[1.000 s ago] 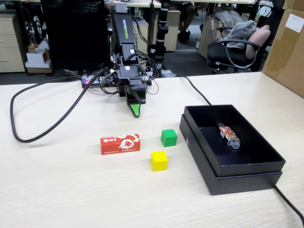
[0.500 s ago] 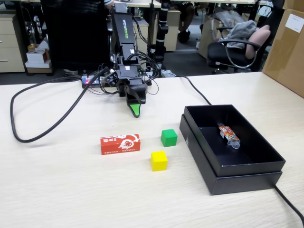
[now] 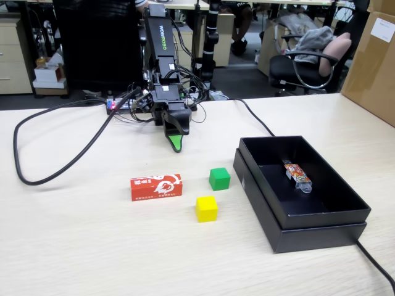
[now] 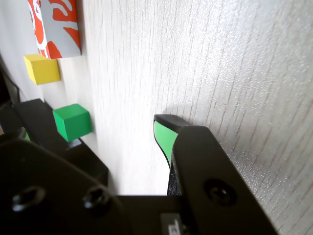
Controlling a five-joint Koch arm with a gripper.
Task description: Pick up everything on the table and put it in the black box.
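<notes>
**A:** What does the room look like from your end?

**B:** An office. I see a light wood-grain tabletop with drawers at the back left, an office chair behind on the right, and a tan carton at the right edge. A thick black cable loops across the left side of the surface.

**A:** And the box?

**B:** The black box sits on the right of the fixed view, open on top. One wrapped candy lies inside on its floor, near the far wall. I see nothing else in it.

**A:** Where are the pieces I care about?

**B:** All out on the tabletop. The red packet lies flat left of centre. The green cube is near the box's left wall, apart from it. The yellow cube sits just in front of the green one, not touching.

**A:** The arm?

**B:** Folded at the back, with the pincer pointing down, its green tip at or just above the wood, well behind the pieces. It holds nothing. I see two green tips well apart in the wrist view, so I can tell it is open wide.
</notes>
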